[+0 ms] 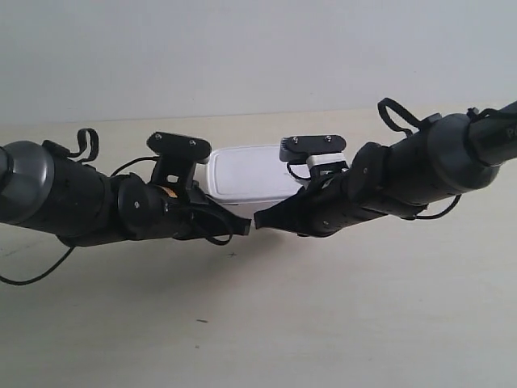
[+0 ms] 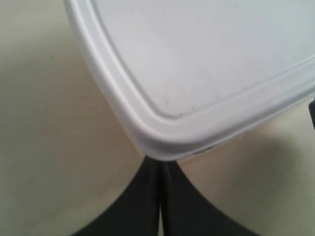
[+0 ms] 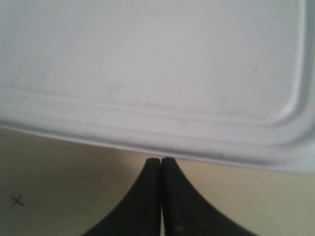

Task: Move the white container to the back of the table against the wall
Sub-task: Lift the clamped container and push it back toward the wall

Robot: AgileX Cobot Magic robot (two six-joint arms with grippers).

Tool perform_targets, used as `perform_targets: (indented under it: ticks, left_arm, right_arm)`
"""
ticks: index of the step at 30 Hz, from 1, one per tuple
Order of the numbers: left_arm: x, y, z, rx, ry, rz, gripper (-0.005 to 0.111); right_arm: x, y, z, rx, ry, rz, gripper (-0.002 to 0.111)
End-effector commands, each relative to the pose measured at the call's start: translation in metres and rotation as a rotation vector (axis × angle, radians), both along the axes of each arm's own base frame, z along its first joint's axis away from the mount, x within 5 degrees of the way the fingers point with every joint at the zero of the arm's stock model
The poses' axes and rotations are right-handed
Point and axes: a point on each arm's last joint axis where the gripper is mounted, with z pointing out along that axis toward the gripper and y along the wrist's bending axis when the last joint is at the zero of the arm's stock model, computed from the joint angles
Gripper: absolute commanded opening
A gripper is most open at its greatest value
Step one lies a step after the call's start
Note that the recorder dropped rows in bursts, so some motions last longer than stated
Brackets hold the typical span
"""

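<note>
The small white rectangular plastic container (image 1: 246, 171) sits toward the far edge of the cream wood-grain table (image 1: 339, 323). The left gripper (image 2: 160, 164) and the right gripper (image 3: 161, 161), both closed on nothing, touch it.

Right gripper (image 3: 161, 164): both dark fingers (image 3: 138, 206) pressed together, no gap between the jaws. Tips meet right at the near edge of the white container (image 3: 147, 64); whether they actually press on it cannot be told. Directly ahead of the jaws lies the flat lid with its raised rim (image 3: 147, 120), slightly blurred. One rounded corner (image 3: 290, 128) sits off to one side of the jaws. Pale table (image 3: 69, 172) flanks both fingers. Small dark cross mark (image 3: 17, 200) on the table, well off to the side opposite that corner.
</note>
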Motion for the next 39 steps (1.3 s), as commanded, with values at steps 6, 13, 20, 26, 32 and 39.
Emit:
perform_targets:
  ticks: [6, 13, 20, 26, 32, 39]
  left_arm:
    - [0.019, 0.007, -0.010, 0.006, 0.015, 0.023, 0.000]
    - [0.032, 0.010, -0.003, 0.008, -0.025, 0.027, 0.000]
    - [0.043, 0.004, 0.011, -0.016, -0.069, 0.022, 0.000]
    - [0.049, 0.000, 0.014, -0.022, -0.082, 0.016, 0.000]
    - [0.058, -0.004, -0.004, 0.001, -0.068, 0.005, 0.000]
    - [0.071, -0.004, -0.013, 0.016, -0.112, 0.020, 0.000]
  right_arm:
    - [0.019, -0.005, -0.001, -0.001, -0.023, -0.016, 0.000]
    - [0.031, -0.024, -0.003, -0.022, -0.030, -0.042, 0.000]
    - [0.036, -0.031, -0.002, -0.036, -0.060, -0.051, 0.000]
    - [0.045, -0.026, 0.004, -0.021, -0.074, -0.042, 0.000]
    - [0.055, -0.020, 0.005, -0.007, -0.080, -0.034, 0.000]
    - [0.063, -0.017, 0.002, -0.007, -0.088, -0.032, 0.000]
